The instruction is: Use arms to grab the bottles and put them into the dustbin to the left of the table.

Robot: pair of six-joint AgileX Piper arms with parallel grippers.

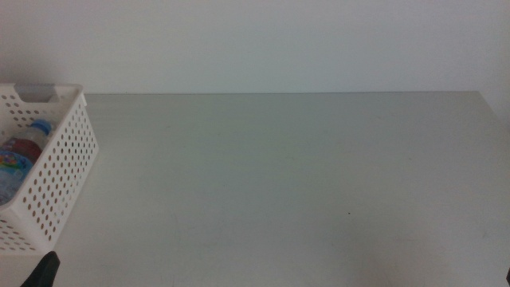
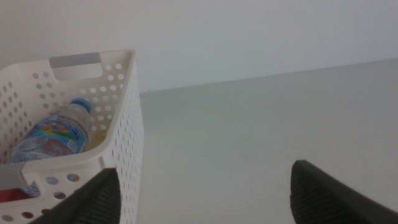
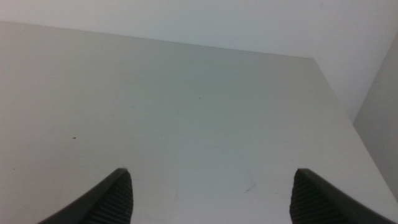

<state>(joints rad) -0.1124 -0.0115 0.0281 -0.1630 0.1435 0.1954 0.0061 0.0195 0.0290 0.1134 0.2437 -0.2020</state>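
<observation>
The water bottle (image 2: 56, 134) lies in the white holey dustbin (image 2: 127, 118), just beside the left gripper (image 2: 202, 193); both grippers' jaws are wide apart, holding nothing; the right gripper (image 3: 211, 196) hangs above the smooth table (image 3: 186, 118).

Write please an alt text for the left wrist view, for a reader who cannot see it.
A white perforated dustbin on a pale table holds a clear water bottle with a blue cap. The left gripper is open and holds nothing, beside the bin.

Setting: bare test lab. Plain pale surface (image 1: 279, 175) against blank white wall (image 1: 255, 40); only a perforated white basket (image 1: 56, 167) present.
</observation>
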